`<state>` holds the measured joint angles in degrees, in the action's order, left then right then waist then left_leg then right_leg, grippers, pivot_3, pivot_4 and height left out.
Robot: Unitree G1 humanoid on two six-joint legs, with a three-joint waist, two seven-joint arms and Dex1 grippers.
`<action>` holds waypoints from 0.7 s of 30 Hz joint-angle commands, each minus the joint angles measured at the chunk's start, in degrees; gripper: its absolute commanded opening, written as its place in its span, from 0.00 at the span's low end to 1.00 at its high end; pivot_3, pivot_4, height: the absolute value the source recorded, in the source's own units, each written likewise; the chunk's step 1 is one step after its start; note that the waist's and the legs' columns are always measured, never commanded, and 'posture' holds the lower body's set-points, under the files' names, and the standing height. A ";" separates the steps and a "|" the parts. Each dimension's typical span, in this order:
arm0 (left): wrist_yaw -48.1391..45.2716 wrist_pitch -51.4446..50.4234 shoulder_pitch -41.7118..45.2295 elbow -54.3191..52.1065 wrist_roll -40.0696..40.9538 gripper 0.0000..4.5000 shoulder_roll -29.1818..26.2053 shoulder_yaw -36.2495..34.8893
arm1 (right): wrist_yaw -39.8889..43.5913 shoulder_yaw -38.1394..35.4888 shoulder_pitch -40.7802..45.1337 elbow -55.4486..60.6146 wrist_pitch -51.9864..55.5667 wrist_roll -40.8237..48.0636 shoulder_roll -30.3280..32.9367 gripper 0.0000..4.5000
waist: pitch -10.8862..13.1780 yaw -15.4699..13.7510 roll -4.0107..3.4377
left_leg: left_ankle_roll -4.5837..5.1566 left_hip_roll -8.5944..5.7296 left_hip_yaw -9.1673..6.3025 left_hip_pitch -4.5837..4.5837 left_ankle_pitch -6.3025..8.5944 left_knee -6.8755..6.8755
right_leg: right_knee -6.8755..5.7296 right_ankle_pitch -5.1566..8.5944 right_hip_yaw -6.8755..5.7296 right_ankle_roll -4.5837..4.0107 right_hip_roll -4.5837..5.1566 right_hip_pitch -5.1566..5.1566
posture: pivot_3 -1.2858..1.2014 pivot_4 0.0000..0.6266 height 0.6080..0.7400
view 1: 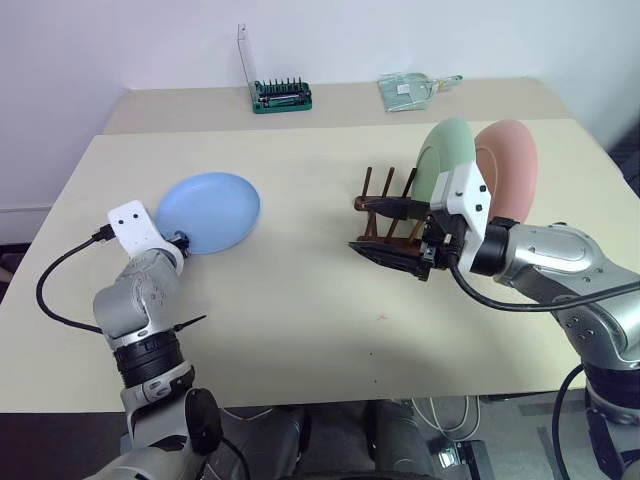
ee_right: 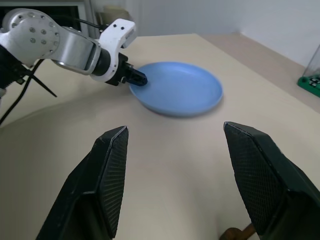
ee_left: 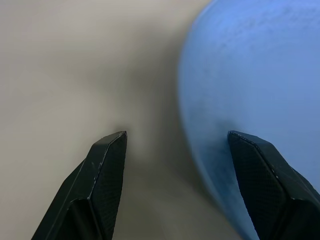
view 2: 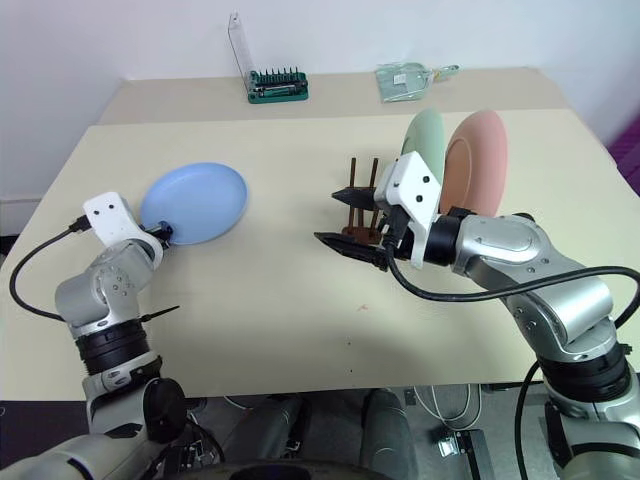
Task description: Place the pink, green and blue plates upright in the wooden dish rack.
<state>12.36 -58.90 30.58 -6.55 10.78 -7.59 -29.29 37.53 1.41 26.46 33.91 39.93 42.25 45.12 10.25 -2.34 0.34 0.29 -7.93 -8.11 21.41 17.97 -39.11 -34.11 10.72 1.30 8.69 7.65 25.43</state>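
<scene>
Left eye view first, and I use the wooden dish rack (view 1: 392, 215) as my marker. Far to the left of the rack, the blue plate (view 1: 209, 212) lies flat on the table (view 1: 300, 300). My left gripper (ee_left: 175, 145) is at the near edge of that plate. In the left wrist view I see its two black fingers (ee_left: 107, 165) spread partly apart. One finger is over the bare table and the other is over the rim of the blue plate. It holds nothing. I cannot tell if a fingertip touches the plate.

Behind the rack and a bit to its left, a green tool holder (view 1: 281, 96) sits on a second table (view 1: 330, 105). A clear packet (view 1: 410, 90) lies on that far table too, straight behind the rack.

The rack is dark brown with thin pegs. The green plate (view 1: 445, 155) stands upright in it. The pink plate (view 1: 512, 165) stands upright just to the right of the green one.

My right gripper (view 1: 385, 230) hangs right in front of the rack and hides part of it. Its fingers (ee_right: 112, 165) are partly open and empty. They point away from the rack, toward the blue plate.
</scene>
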 commanded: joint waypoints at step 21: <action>-0.66 1.87 5.20 -1.38 5.43 0.00 0.88 0.21 | 0.36 -0.96 1.71 1.06 -1.59 -5.38 -2.35 0.68 | 0.00 0.06 0.02 | 0.00 0.01 0.00 0.00 0.00 0.00 | 0.00 0.00 0.00 0.00 -0.01 0.00 | 0.52 0.24 1.00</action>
<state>12.76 -58.37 34.44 -6.56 14.77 -6.62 -30.19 37.75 1.43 26.87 34.04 39.58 37.25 43.29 10.25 -2.29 0.36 0.29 -7.92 -8.10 21.41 17.97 -39.10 -34.11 10.72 1.31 8.69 7.64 25.43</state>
